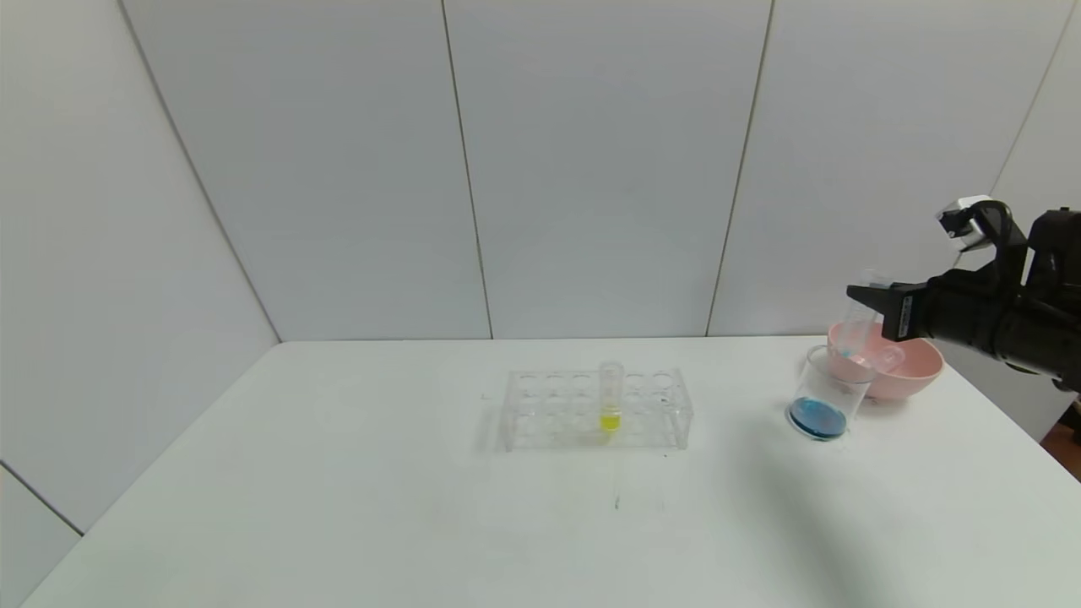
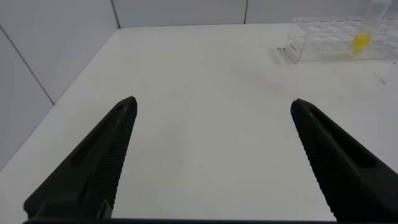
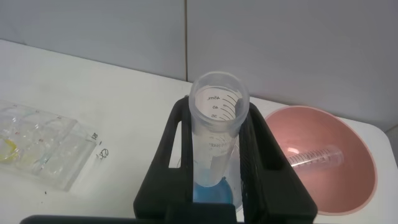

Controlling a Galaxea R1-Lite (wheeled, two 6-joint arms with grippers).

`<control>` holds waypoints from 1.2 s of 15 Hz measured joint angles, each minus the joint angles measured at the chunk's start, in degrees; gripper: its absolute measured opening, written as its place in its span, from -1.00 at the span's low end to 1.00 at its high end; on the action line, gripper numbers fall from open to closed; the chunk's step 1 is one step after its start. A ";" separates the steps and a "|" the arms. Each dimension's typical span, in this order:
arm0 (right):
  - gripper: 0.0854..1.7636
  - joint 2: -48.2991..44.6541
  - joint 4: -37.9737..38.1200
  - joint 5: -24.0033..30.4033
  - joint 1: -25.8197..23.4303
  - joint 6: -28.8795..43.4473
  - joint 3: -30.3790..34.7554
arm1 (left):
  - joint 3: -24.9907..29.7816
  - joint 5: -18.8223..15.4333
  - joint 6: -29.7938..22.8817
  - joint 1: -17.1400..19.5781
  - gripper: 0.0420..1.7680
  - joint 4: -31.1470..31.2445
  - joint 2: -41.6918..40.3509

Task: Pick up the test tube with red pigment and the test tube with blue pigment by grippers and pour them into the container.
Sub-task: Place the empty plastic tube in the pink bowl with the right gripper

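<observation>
My right gripper [image 1: 866, 300] is shut on a clear graduated test tube [image 1: 860, 325] and holds it just above the container [image 1: 832, 393], a clear beaker with blue liquid pooled in its bottom. In the right wrist view the tube [image 3: 217, 127] stands between the black fingers [image 3: 177, 155], mouth up and nearly empty, with the blue liquid [image 3: 211, 193] in the beaker below it. No red liquid shows anywhere. My left gripper [image 2: 211, 102] is open and empty over bare table, out of the head view.
A pink bowl [image 1: 916, 367] stands right behind the beaker, with another clear empty tube [image 3: 314, 158] lying in it. A clear tube rack [image 1: 591, 409] at the table's middle holds a tube of yellow liquid [image 1: 611, 397]. The table's right edge is close to the bowl.
</observation>
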 joint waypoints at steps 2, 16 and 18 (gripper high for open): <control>-0.52 0.23 -0.20 0.06 -1.39 -0.02 -0.35 | 0.00 0.00 0.00 0.00 1.00 -0.02 0.00; -0.52 19.38 -1.97 -7.44 -12.41 3.16 -19.49 | 0.00 0.00 0.00 0.00 1.00 0.00 0.00; -0.44 20.59 -2.74 -7.22 -12.41 3.18 -19.57 | 0.00 -0.02 0.00 0.00 1.00 -0.02 0.00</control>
